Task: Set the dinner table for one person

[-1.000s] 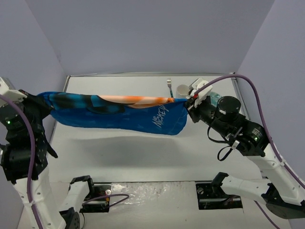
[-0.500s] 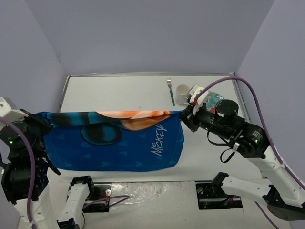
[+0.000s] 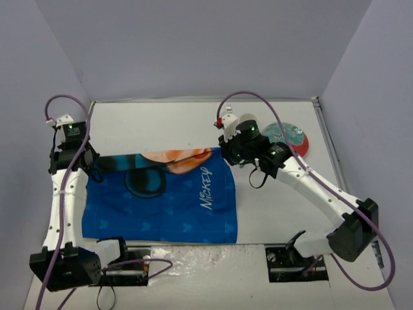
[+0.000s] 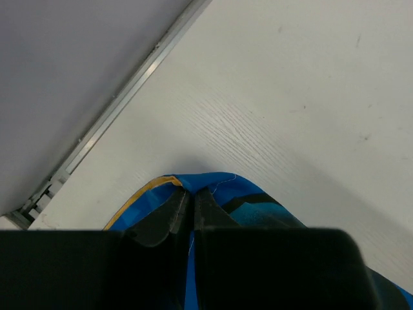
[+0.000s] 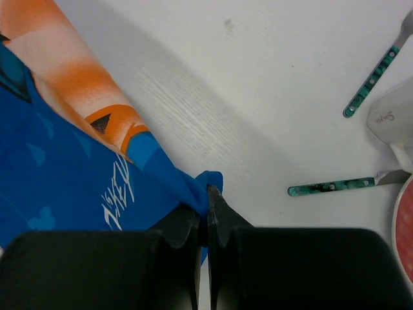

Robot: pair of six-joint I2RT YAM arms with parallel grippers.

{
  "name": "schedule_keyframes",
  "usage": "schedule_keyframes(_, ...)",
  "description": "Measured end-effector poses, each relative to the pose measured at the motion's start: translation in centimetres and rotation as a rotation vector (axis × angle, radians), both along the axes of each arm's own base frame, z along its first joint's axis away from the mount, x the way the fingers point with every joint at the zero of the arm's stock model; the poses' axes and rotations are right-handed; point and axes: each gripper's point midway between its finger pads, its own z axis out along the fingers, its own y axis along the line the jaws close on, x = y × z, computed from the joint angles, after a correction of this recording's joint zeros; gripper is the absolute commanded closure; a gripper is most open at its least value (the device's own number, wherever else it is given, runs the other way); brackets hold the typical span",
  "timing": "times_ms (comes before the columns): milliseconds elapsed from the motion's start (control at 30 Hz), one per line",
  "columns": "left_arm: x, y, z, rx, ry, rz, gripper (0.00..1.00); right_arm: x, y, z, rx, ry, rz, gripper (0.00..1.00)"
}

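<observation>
My left gripper (image 4: 190,210) and right gripper (image 5: 208,203) each pinch a placemat (image 3: 168,203) corner; only the right wrist view shows 2 green-handled utensils (image 5: 332,186).

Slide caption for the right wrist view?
Right gripper pinching a corner of the blue placemat; two teal-handled utensils lie on the table.

White dinner table (image 3: 161,123) (placemat (image 3: 168,206), plate (image 3: 292,135)).
</observation>
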Motion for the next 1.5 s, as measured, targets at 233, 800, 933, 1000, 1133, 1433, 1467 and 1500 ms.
schedule_keyframes(233, 5.4, 0.9, -8.9, -0.078, 0.174, 0.006, 1.0, 5.2, 1.5, -9.3, -0.11, 0.147, -0.038, 1.0)
schedule_keyframes(800, 12.7, 3.5, -14.2, -0.206, 0.217, 0.004, 0.59, 14.4, -1.1, -15.7, -0.163, 0.218, -0.241, 0.67)
schedule_keyframes(933, 13.3, 3.9, -14.0, -0.24, 0.196, 0.006, 0.27, 15.5, -1.5, -14.7, -0.192, 0.19, -0.274, 0.49)
schedule_keyframes(1000, 13.9, 3.7, -13.5, -0.26, 0.174, -0.004, 0.19, 16.0, -1.4, -13.8, -0.189, 0.174, -0.283, 0.42)
schedule_keyframes(1133, 14.9, 3.1, -11.8, -0.286, 0.123, -0.027, 0.16, 16.8, -1.2, -11.8, -0.171, 0.143, -0.295, 0.37)
schedule_keyframes(1433, 12.7, -0.4, -5.5, -0.334, -0.036, -0.112, 0.08, 13.6, -0.3, -6.4, -0.031, 0.138, -0.309, 0.32)
schedule_keyframes(1467, 11.9, -1.0, -5.4, -0.337, -0.039, -0.122, 0.08, 12.7, -0.2, -6.3, -0.021, 0.149, -0.31, 0.31)
schedule_keyframes(1500, 11.1, -1.6, -5.6, -0.342, -0.035, -0.132, 0.07, 12.0, -0.1, -6.4, -0.011, 0.158, -0.31, 0.31)
